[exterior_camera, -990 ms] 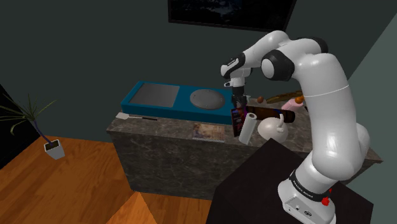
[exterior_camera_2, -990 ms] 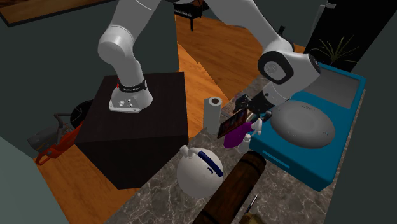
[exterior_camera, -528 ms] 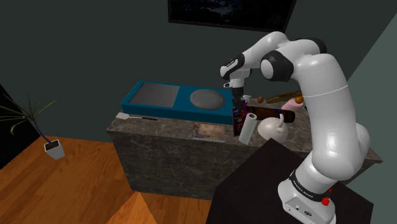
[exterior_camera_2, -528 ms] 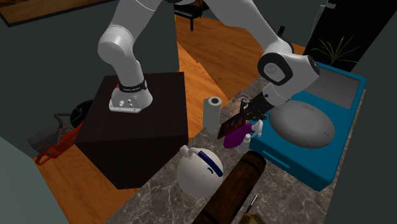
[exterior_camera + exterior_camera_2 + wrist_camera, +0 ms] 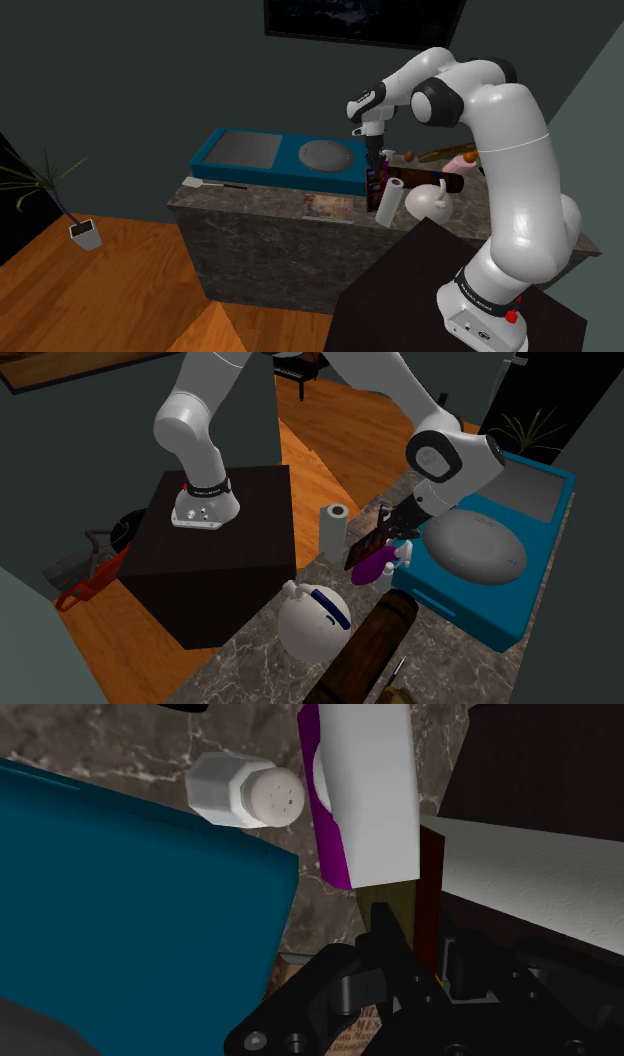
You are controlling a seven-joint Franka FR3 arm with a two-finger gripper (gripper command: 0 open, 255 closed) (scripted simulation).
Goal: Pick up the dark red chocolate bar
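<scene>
The dark red chocolate bar [image 5: 361,546] stands on edge on the marble counter [image 5: 250,202], between a white paper towel roll [image 5: 333,526] and a teal box [image 5: 520,517]. My black gripper [image 5: 384,531] comes down on the bar's top edge and is shut on it. In the shoulder view the gripper [image 5: 374,164] sits right over the bar [image 5: 372,187]. The wrist view has the bar's thin dark red edge [image 5: 430,894] clasped between the fingers of the gripper [image 5: 424,952]. A purple and white bottle [image 5: 360,794] lies just beyond the bar.
A white shaker [image 5: 245,792] stands by the teal box [image 5: 130,914], which carries a grey dome [image 5: 475,544]. A round white pot [image 5: 315,620] and a dark wooden barrel [image 5: 372,642] lie further along the counter. A magazine [image 5: 328,206] lies near the counter's front edge. The dark stand [image 5: 225,557] adjoins the counter.
The fingers have closed onto the chocolate bar's top edge, after standing open around it a second ago. The hand has sunk slightly; the bar still stands on the counter.
</scene>
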